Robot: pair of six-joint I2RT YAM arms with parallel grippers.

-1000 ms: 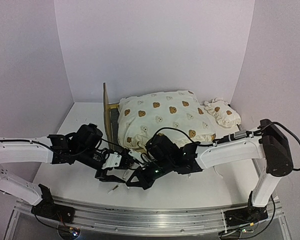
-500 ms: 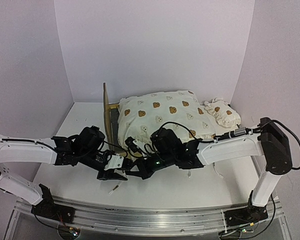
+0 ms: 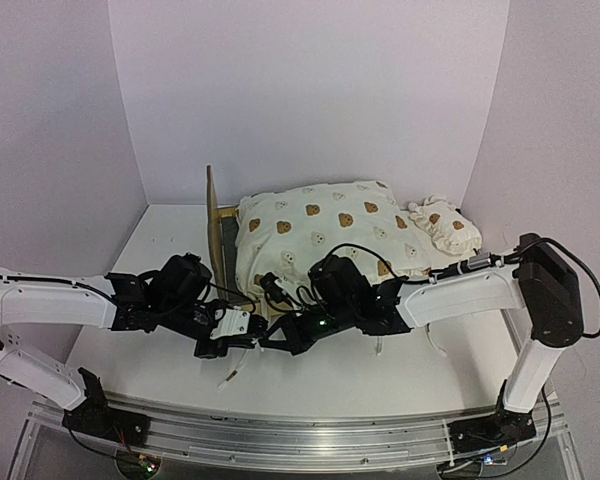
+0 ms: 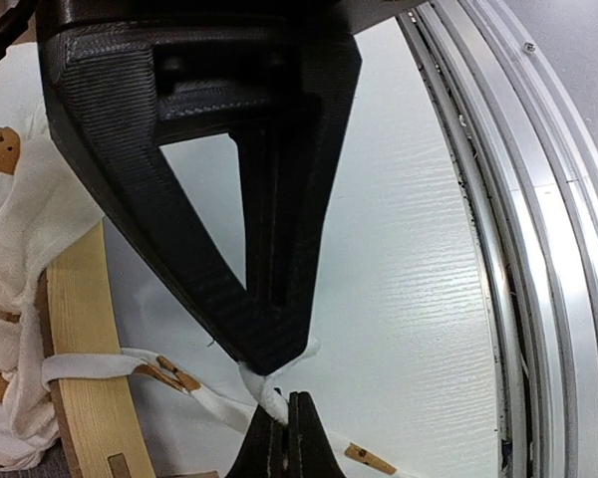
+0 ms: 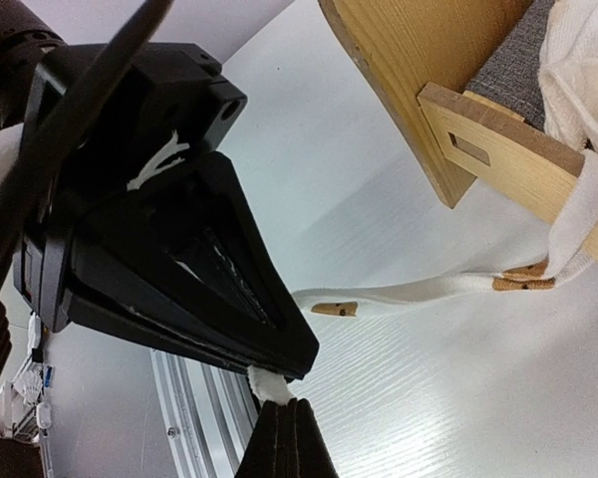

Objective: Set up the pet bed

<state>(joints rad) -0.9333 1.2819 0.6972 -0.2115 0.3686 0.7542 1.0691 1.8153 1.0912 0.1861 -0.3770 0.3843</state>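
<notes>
Stretching inward, left pincer and right pincer each clench a tie string beside the pet bed.

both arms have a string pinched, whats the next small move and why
Probably open the right gripper to leave the string end both hold to the left one: the left gripper and right gripper each have fingers shut on a cushion tie string, a string already wraps the pet bed rail, and no knot shows yet.
</notes>
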